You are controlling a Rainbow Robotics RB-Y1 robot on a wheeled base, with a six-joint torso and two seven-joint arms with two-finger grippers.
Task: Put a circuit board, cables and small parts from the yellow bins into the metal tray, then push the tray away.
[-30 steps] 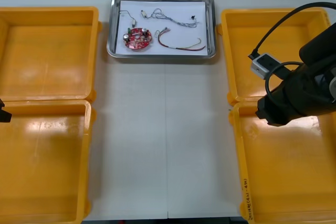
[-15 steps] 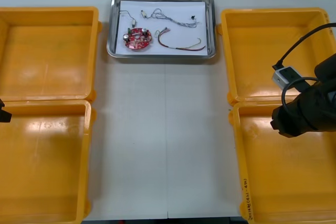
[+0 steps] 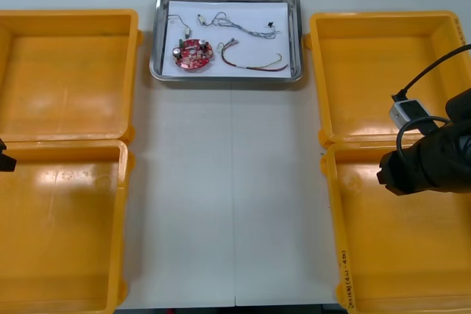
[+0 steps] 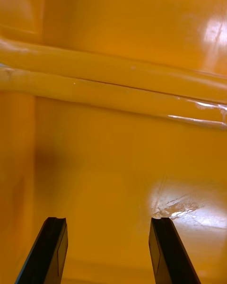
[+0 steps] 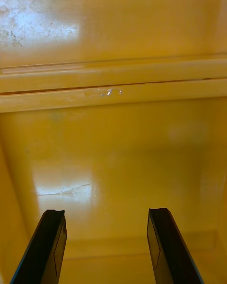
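The metal tray (image 3: 156, 34) stands at the table's far middle, white inside. In it lie a round red circuit board (image 3: 193, 53), a twisted blue and white cable (image 3: 243, 27) and a red and yellow cable (image 3: 254, 64). My right arm (image 3: 427, 163) hangs over the far end of the right near yellow bin (image 3: 397, 255). My right gripper (image 4: 109, 246) is open above that bin's bare floor, just short of the rims where the two right bins meet. At the left edge, my left gripper (image 5: 106, 246) is open over the bare floor of the left near bin (image 3: 59, 233).
The left far bin (image 3: 66, 71) and right far bin (image 3: 375, 71) look bare inside. A bare strip of white table (image 3: 232, 196) runs between the bin pairs, from the tray to the near edge.
My right arm has drawn back to the right, from above the seam between the two right bins to over the near bin. The tray and left arm have not moved.
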